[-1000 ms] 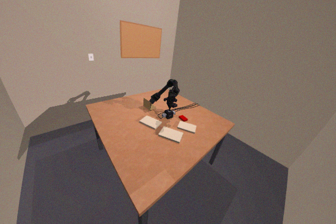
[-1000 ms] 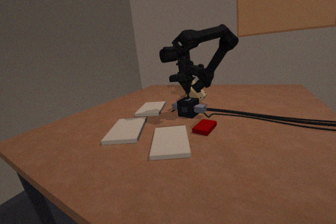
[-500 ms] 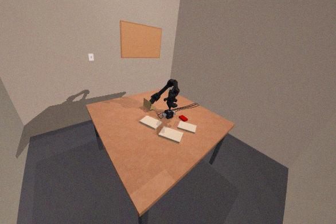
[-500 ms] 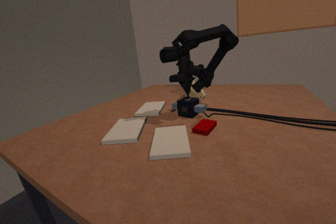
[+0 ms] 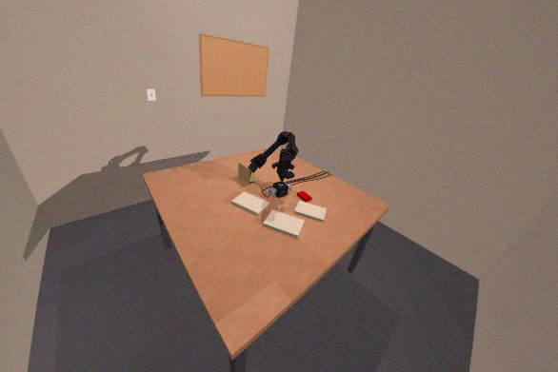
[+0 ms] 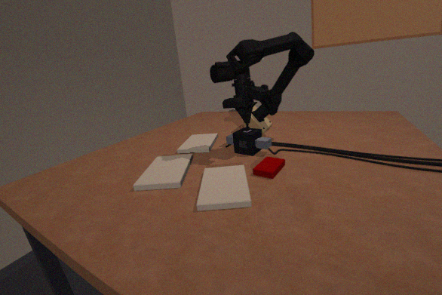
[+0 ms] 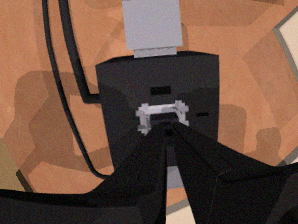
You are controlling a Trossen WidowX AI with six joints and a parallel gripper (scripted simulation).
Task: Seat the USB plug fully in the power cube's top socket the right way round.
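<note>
Gripper (image 5: pixel 283 181) (image 6: pixel 247 125) (image 7: pixel 168 132) pts straight down, pinching sth at top of power cube (image 5: pixel 280 189) (image 6: pixel 247 142) (image 7: pixel 125 82), prob. the USB plug. Plug's spot: socket directly below tips; its long axis prob. vertical, in line w/ jaws; way round unclear.

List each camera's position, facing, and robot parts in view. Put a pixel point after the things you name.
Top: high off one side of the table (image 5: pixel 238 263) (image 6: pixel 302 227) (image 7: pixel 245 22), angled down; arm (image 5: pixel 286 139) (image 6: pixel 299 51) and pincer (image 5: pixel 282 180) (image 6: pixel 247 125) (image 7: pixel 168 132).
Exterior: lower, facing across the power cube (image 5: pixel 281 189) (image 6: pixel 247 144) (image 7: pixel 120 80); arm and pincer.
Wrist: above the cube, looking down; pincer only.
Top and exterior share: red block (image 5: pixel 304 196) (image 6: pixel 268 167), corkboard (image 5: pixel 233 68) (image 6: pixel 377 4).
</note>
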